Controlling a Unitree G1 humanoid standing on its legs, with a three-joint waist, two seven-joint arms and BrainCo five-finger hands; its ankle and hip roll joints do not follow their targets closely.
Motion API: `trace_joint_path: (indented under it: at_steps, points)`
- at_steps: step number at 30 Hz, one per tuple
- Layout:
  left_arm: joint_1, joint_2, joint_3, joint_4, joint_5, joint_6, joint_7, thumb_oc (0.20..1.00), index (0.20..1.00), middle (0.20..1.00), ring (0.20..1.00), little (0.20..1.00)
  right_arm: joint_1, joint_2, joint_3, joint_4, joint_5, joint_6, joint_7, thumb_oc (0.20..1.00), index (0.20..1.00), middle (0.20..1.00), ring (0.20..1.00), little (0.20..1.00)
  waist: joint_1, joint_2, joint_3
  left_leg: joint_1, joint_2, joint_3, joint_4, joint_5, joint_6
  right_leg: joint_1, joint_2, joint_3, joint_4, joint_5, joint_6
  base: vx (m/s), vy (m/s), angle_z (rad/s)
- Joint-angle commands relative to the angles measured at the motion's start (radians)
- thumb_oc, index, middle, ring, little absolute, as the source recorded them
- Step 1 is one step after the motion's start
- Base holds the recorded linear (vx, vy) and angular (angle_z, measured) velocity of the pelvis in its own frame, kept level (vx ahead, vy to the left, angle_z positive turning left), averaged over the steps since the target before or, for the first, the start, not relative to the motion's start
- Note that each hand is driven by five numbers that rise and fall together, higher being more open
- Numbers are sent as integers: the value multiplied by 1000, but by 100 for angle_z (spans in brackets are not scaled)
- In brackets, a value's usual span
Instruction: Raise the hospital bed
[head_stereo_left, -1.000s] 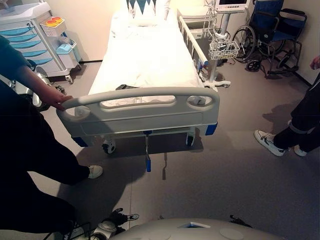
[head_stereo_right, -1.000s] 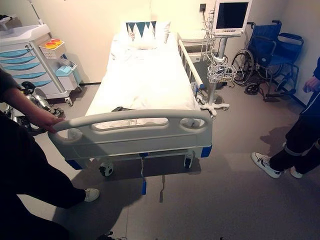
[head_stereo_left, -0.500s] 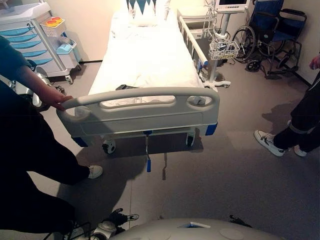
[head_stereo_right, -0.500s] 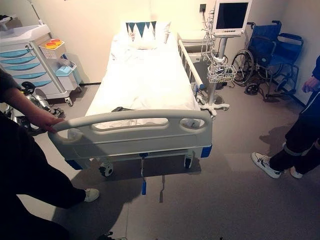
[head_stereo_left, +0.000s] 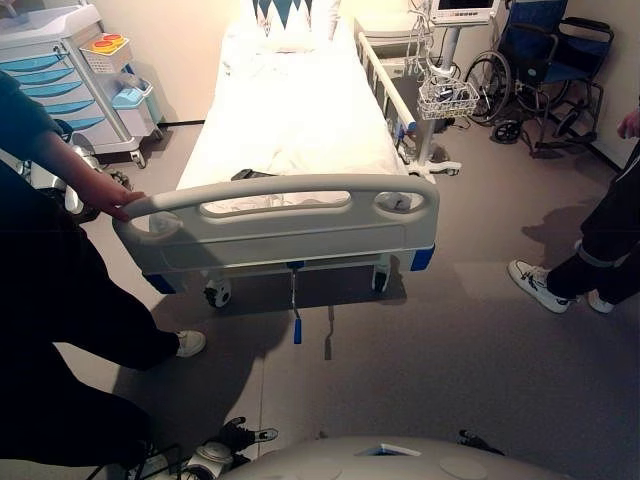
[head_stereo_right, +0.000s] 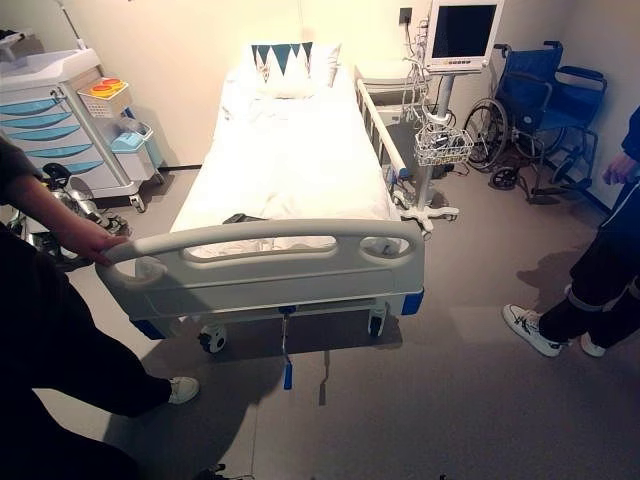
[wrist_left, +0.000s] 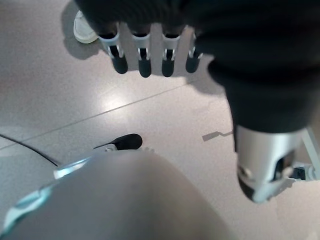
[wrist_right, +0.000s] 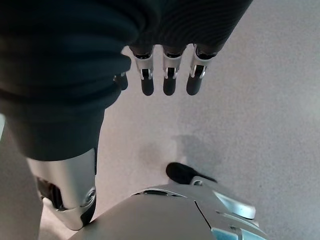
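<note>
Nearest the robot, the left hand (wrist_left: 150, 52) hangs over the grey floor (wrist_left: 60, 115) with its fingers straight and relaxed, holding nothing; the right hand (wrist_right: 167, 75) hangs the same way, fingers loose and apart from the thumb, nothing in it. Neither touches the bed.

Further out, the hospital bed (head_stereo_right: 290, 160) stands lengthwise ahead, its grey footboard (head_stereo_right: 265, 265) facing the robot. A crank handle (head_stereo_right: 287, 372) with a blue grip hangs below the footboard, near the floor. A person's hand (head_stereo_right: 88, 243) rests on the left end of the footboard rail; another person's legs (head_stereo_right: 590, 290) stand at the right, well apart from the bed.

Beyond, a pillow (head_stereo_right: 285, 62) with a triangle pattern lies at the head of the white mattress. A cart with blue drawers (head_stereo_right: 55, 125) is at the far left; a monitor on a stand (head_stereo_right: 460, 35) and a blue wheelchair (head_stereo_right: 545, 105) at the far right.

Nothing has moved since a second ago: bed, people and crank sit as before.
</note>
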Motion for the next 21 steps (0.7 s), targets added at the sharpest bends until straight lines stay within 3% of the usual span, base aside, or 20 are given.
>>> trace_joint_path:
  at_steps: [1, 16, 21]
  points:
    - [-67, -45, 15, 70, -28, -5, -3, 1000, 1000, 1000, 1000, 1000, -69, 10, 26, 57, -8, 8, 8, 1000, 1000, 1000, 1000, 1000, 15, -52, 23, 18, -27, 18, 0, -59, 26, -24, -58, 45, 16, 54, 99, 0, 0, 0]
    - [-61, -45, 61, 89, -75, 0, 10, 1000, 1000, 1000, 1000, 1000, -68, 5, 6, 59, 20, 6, 4, 1000, 1000, 1000, 1000, 1000, 19, -59, 35, 3, -28, 11, 0, -49, 24, -35, -59, 39, 13, 59, 100, 0, 0, 0]
    - [-82, -27, 64, 84, -94, -1, 2, 1000, 1000, 1000, 1000, 1000, -78, -14, -3, 56, 40, 6, 11, 1000, 1000, 1000, 1000, 1000, 19, -61, 67, -29, -33, 5, 0, -34, 23, -67, -59, 37, 15, 71, 101, -57, 2, 0]
